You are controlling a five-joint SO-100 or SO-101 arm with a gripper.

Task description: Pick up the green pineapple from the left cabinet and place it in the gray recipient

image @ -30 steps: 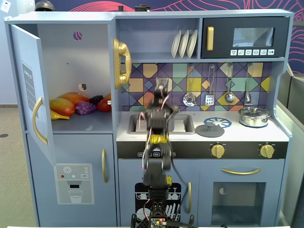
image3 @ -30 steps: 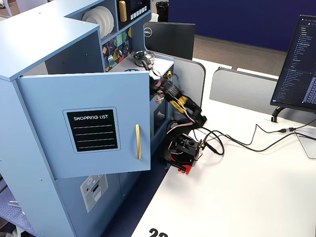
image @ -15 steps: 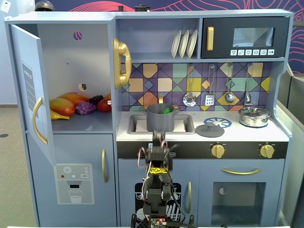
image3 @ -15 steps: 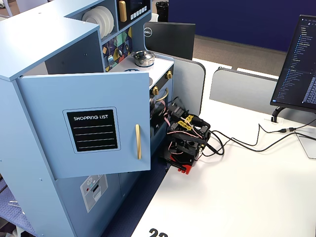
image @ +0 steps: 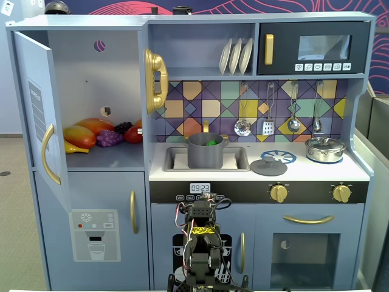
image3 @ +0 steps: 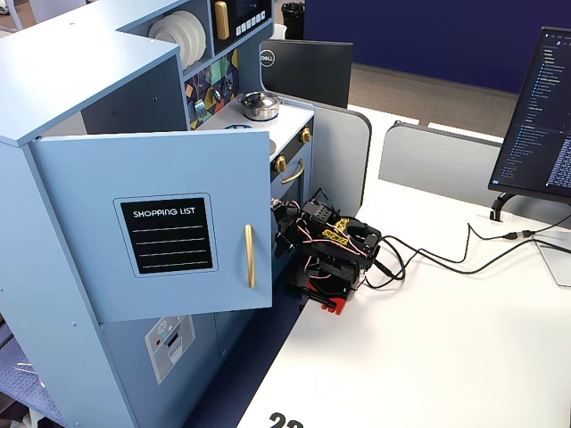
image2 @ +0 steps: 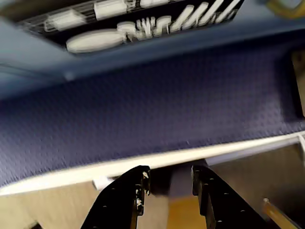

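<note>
The green pineapple (image: 211,142) sits inside the gray recipient (image: 205,152), with only its green top showing above the rim. The pot stands in the sink of the toy kitchen. The left cabinet (image: 97,91) stands with its door (image3: 161,223) swung open. My arm (image: 203,243) is folded low in front of the kitchen, far below the pot; it also shows in a fixed view (image3: 335,250). In the wrist view my gripper (image2: 170,183) points down at the table edge and blue floor, jaws apart with nothing between them.
Orange mangoes (image: 82,135) and a purple grape bunch (image: 109,138) lie on the cabinet shelf. A flat gray lid (image: 268,166) and a shiny silver pot (image: 325,149) sit on the counter. A monitor (image3: 540,116) and cables (image3: 446,259) are on the white table.
</note>
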